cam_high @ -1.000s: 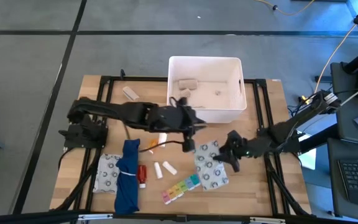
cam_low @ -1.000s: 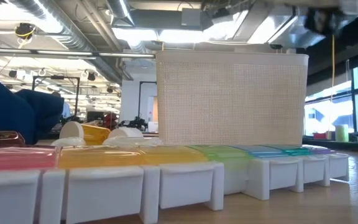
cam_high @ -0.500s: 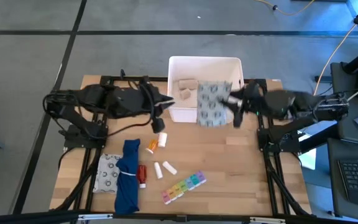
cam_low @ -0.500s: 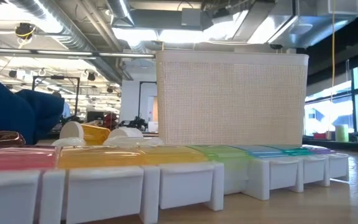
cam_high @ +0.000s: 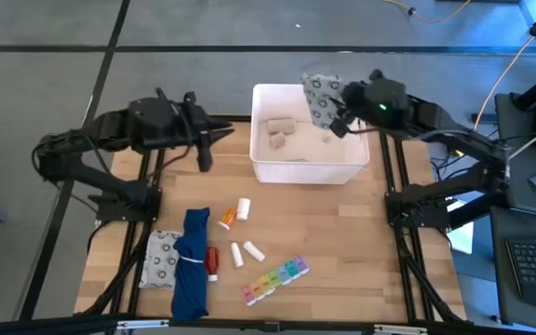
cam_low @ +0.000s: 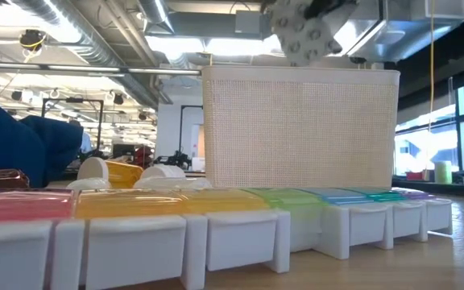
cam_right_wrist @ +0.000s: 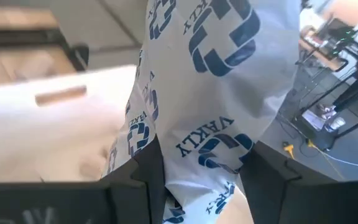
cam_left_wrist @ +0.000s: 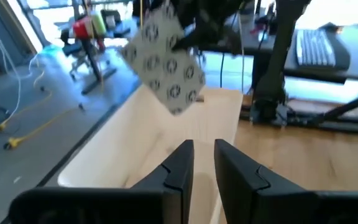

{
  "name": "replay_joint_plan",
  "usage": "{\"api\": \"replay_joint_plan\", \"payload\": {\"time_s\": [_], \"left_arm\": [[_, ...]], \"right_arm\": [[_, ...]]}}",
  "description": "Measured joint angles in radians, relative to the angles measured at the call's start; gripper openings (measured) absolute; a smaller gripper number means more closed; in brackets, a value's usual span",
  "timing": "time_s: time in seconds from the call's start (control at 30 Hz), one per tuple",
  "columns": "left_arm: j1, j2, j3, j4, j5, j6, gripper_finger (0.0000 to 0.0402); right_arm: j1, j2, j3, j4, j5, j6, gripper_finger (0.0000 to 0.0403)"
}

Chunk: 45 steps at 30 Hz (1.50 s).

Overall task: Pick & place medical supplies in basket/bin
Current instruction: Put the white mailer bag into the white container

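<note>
Right tool (cam_high: 338, 116) grasps patterned packet (cam_high: 320, 96), hanging lengthwise above bin (cam_high: 307, 166).

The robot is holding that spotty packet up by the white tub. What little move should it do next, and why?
Probably ease the right gripper inward over the white tub before letting go. The patterned packet it grips hangs at the tub's far rim, partly outside, so dropping it now might miss.

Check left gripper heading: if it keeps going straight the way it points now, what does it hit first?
Probably the white bin. The left gripper, fingers nearly together with nothing between them, points at the bin's near wall and interior. The patterned packet held by the right gripper hangs higher and farther off, though depth is unclear.
</note>
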Motion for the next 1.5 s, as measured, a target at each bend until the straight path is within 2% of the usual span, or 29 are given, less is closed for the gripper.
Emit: {"api": "replay_joint_plan", "payload": {"time_s": [0.07, 0.2, 0.43, 0.63, 0.77, 1.1, 1.5], "left_arm": [[0.062, -0.073, -0.108, 0.086, 0.069, 0.015, 0.0059], [0.166, -0.192, -0.285, 0.208, 0.151, 0.016, 0.0059], [0.275, -0.277, -0.469, 0.301, 0.161, 0.016, 0.0059], [0.319, -0.277, -0.527, 0.343, 0.162, 0.009, 0.0059], [0.333, -0.277, -0.533, 0.346, 0.198, 0.008, 0.0059], [0.336, -0.278, -0.533, 0.348, 0.223, 0.008, 0.0059], [0.336, -0.277, -0.533, 0.347, 0.223, 0.008, 0.0059]], "right_arm": [[-0.049, 0.043, 0.009, -0.009, -0.052, -0.055, 0.0157], [-0.118, 0.131, 0.024, -0.043, -0.083, -0.201, 0.0157], [-0.191, 0.287, 0.028, -0.116, -0.054, -0.473, 0.0157], [-0.224, 0.427, 0.028, -0.116, 0.002, -0.691, 0.0157], [-0.245, 0.518, 0.028, -0.115, 0.048, -0.789, 0.0157], [-0.279, 0.698, 0.028, -0.11, 0.047, -0.815, 0.016], [-0.282, 0.758, 0.028, -0.085, 0.048, -0.797, 0.0223]]}}
